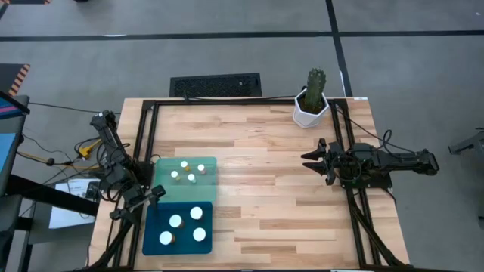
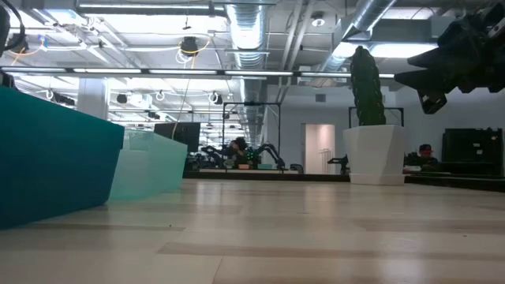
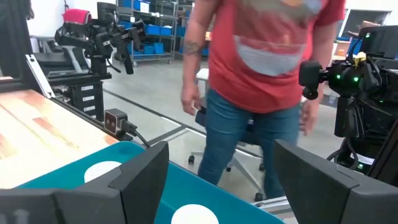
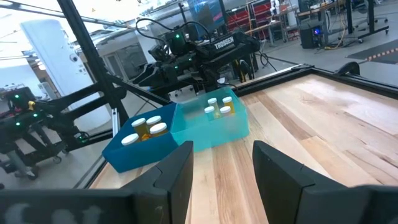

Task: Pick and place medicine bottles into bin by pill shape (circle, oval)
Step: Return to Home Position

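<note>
Both pincers were part open and empty: left gripper [image 1: 155,195] at lower left by the blue bin [image 1: 152,229] of medicine bottles [image 1: 175,221], right gripper [image 1: 308,162] at centre-right.

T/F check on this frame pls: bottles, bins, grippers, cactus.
1. Every medicine bottle in view sits in a bin; none stands on the bare table. True.
2. The right gripper holds a bottle. False: its jaws are open and empty.
3. The cactus pot stands in the blue bin. False: it stands at the table's far right corner.
4. The left gripper is by the blue bin, jaws open. True.
</note>
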